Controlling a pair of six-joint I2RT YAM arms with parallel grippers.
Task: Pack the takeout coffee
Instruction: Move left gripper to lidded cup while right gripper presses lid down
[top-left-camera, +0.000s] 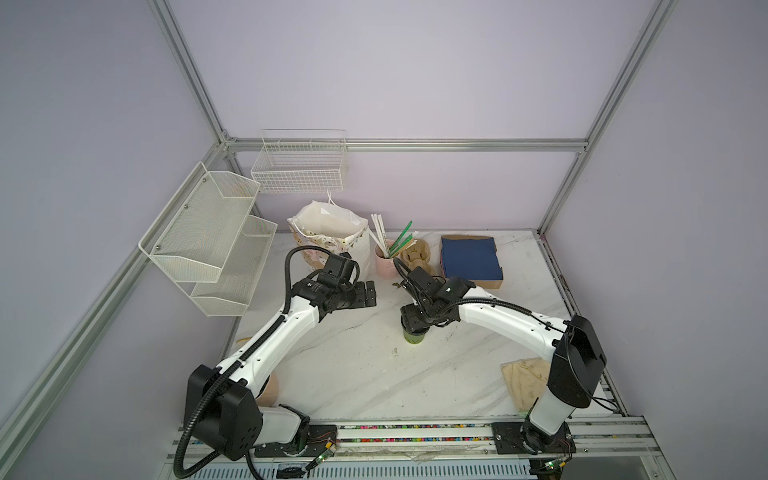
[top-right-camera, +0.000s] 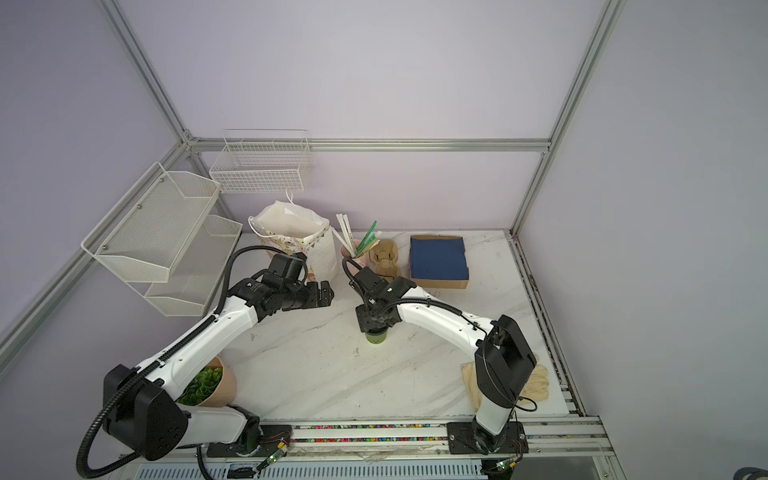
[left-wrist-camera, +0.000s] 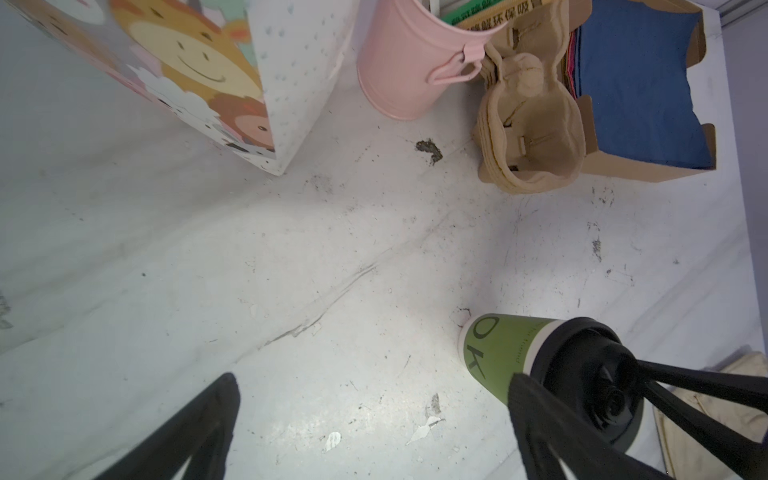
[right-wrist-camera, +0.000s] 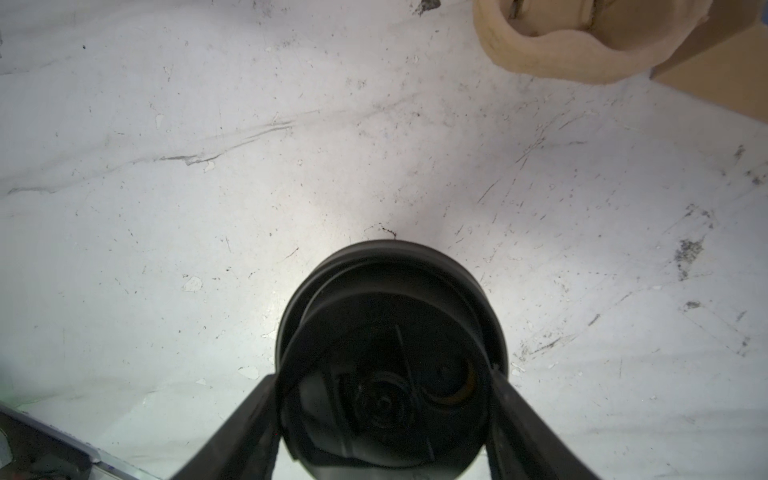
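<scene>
The takeout coffee (top-left-camera: 415, 337) is an olive-green paper cup with dark lettering and a black lid, standing upright mid-table in both top views (top-right-camera: 375, 337). My right gripper (top-left-camera: 413, 322) comes down on it from above. In the right wrist view its fingers (right-wrist-camera: 511, 399) press against both sides of the black lid (right-wrist-camera: 390, 291). The left wrist view shows the cup's green wall (left-wrist-camera: 498, 353) off to one side. My left gripper (top-left-camera: 368, 293) hovers open over bare table (left-wrist-camera: 374, 382), left of the cup and near the bag, holding nothing.
At the back stand a cartoon-printed paper bag (top-left-camera: 328, 241), a pink mug with straws (top-left-camera: 386, 262), a tan pulp cup tray (top-left-camera: 417, 257) and a cardboard box of blue napkins (top-left-camera: 471, 259). A cloth (top-left-camera: 525, 382) lies front right and a potted plant (top-right-camera: 208, 384) front left.
</scene>
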